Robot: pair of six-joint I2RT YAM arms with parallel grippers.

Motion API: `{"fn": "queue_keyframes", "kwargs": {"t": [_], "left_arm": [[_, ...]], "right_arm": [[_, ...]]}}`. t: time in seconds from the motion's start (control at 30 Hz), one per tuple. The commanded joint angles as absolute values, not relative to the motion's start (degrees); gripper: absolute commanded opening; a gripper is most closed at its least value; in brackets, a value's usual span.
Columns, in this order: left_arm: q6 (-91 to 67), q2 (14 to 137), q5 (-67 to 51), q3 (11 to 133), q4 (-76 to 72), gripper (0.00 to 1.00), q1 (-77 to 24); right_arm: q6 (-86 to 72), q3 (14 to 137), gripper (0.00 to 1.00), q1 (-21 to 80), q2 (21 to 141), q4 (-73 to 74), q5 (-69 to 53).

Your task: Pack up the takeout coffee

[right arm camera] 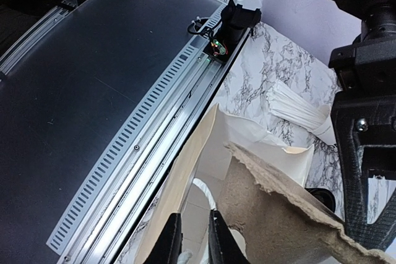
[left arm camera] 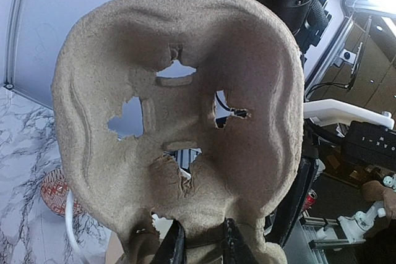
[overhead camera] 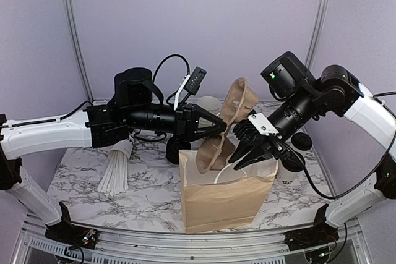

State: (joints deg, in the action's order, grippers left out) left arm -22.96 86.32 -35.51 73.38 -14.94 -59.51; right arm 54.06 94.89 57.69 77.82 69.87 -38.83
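Lower right of the top view, just right of the brown bag: takeout coffee, upright, nearest right gripper, which hovers empty at the bag's opening; left gripper clamps pulp carrier on end above the mouth.

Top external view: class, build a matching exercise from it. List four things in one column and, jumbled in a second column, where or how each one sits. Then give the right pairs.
Things
1. pulp cup carrier
2. brown paper bag
3. cup of paper-wrapped straws
4. takeout coffee cup

Places or states
A. standing open at the near edge of the table
B. lying on its side on the left of the table
C. on the table just right of the bag, partly hidden
D. gripped by the left hand, raised over the bag

Pairs: 1-D, 2-A, 3-B, 4-C
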Motion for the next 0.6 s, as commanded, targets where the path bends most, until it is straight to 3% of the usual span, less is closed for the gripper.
{"fn": "queue_keyframes", "kwargs": {"t": [0.0, 0.43, 0.57], "left_arm": [[-22.9, 85.8, -35.6, 71.0, -16.3, 0.15, -59.9], [-8.3, 88.5, -25.0, 81.0, 9.4, 0.15, -63.7], [-6.6, 88.3, -24.1, 82.8, 15.2, 0.15, -63.8]], "right_arm": [[53.5, 96.0, 0.15, 58.1, 77.0, 68.3, -38.4], [53.1, 97.0, 0.18, 58.1, 78.4, 68.8, -38.5], [52.4, 98.6, 0.31, 57.9, 78.2, 69.6, -39.3]]}}
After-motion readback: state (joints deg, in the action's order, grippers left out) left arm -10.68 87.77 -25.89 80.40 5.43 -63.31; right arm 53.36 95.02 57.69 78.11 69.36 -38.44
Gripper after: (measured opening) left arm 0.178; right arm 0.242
